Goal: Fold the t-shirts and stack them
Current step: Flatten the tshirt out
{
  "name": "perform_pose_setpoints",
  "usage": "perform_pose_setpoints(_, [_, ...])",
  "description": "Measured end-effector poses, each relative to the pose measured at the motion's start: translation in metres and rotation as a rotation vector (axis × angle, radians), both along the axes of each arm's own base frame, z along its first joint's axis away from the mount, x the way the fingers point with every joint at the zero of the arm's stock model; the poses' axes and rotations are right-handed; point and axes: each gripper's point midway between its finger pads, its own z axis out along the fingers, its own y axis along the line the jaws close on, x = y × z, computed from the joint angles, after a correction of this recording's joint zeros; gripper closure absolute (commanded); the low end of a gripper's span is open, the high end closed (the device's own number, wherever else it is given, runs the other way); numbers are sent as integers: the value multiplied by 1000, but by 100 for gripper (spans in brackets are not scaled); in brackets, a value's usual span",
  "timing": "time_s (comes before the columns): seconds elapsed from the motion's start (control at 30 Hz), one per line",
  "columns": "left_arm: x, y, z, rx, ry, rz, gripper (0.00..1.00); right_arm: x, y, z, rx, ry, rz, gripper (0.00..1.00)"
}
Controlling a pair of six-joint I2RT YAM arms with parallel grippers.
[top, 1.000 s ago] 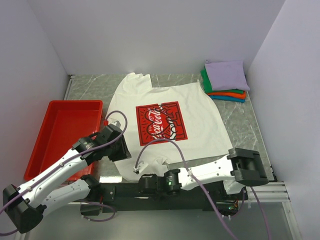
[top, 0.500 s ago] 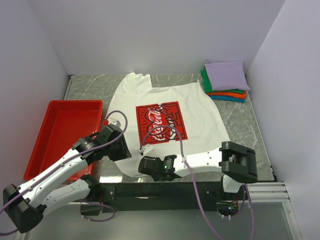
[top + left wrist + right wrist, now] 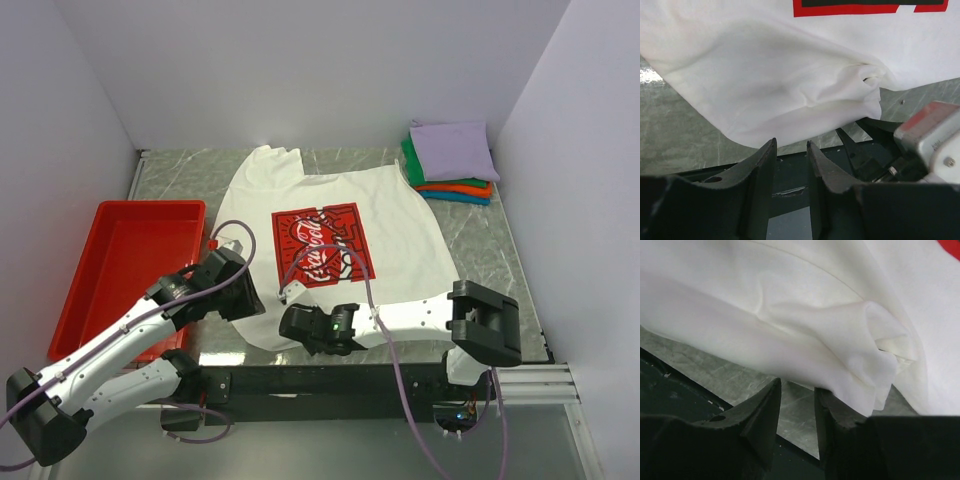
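- Looking down from the top external camera: white Coca-Cola t-shirt spread print-up on the marbled table, with its near hem right at both tools; left gripper at the hem's left corner, right gripper lying over the hem just beside it; folded stack of t-shirts, lavender over green, orange and teal, well ahead of the right gripper and off to its right; red tray out to the left gripper's left
- Seen from the left wrist: left gripper released, fingers parted by a narrow gap with nothing between them; curved white hem just ahead of the fingertips, apart from them; a bunched fold ahead and to the right; edge of the red print farther ahead; part of the other arm low on the right
- Seen from the right wrist: right gripper also released, gap showing bare table and no cloth inside; rumpled hem directly ahead at the fingertips, touching or not cannot be told; a crumpled knot of cloth ahead to the right
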Motion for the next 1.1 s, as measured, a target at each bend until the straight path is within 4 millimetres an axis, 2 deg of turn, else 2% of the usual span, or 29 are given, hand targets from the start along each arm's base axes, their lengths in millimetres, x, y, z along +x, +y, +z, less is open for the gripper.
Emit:
perform_pose_setpoints(0.2, [1, -1, -3, -2, 0, -1, 64, 2, 3, 9, 20, -20, 25, 57])
perform_pose_setpoints(0.37, [2, -2, -6, 0, 3, -2, 64, 2, 4, 7, 14, -21, 38, 55])
perform_pose_setpoints(0.53, [2, -2, -9, 5, 9, -3, 64, 2, 4, -4, 0, -13, 45, 56])
perform_pose_setpoints(0.73, [2, -3, -9, 3, 8, -2, 65, -2, -4, -15, -11, 14, 48, 60])
perform_pose_setpoints(0.97, [2, -3, -12, 2, 9, -3, 65, -2, 5, -14, 39, 57, 55, 61])
perform_pose_setpoints(1.1, [1, -3, -12, 0, 7, -3, 66, -6, 10, -14, 62, 91, 69, 71])
